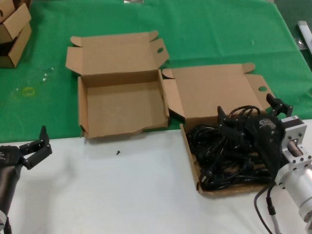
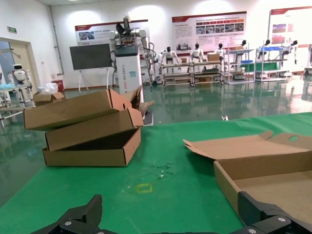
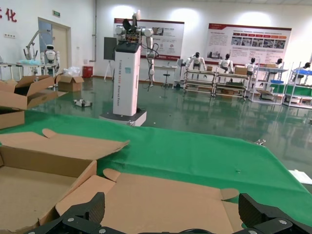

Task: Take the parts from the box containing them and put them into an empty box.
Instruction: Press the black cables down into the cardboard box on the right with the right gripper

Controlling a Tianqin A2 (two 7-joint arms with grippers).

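The parts, a tangle of black coiled power cords (image 1: 222, 158), fill the brown box (image 1: 193, 168) at the right, its lid (image 1: 214, 87) folded back. My right gripper (image 1: 247, 108) hangs open just above the cords at the box's far side. In the right wrist view its fingers (image 3: 90, 209) stand wide apart over the lid (image 3: 161, 195), with nothing between them. The empty box (image 1: 122, 105) lies open to the left of it. My left gripper (image 1: 45, 141) waits open over the white table at the near left, apart from both boxes; its wrist view shows the empty box (image 2: 263, 175) beside it.
Smaller stacked cartons (image 1: 12, 29) stand at the far left on the green cloth (image 1: 219, 34). A small black bit (image 1: 117, 152) lies on the white table (image 1: 122, 195) in front of the empty box. A yellow mark (image 1: 28, 91) sits on the cloth.
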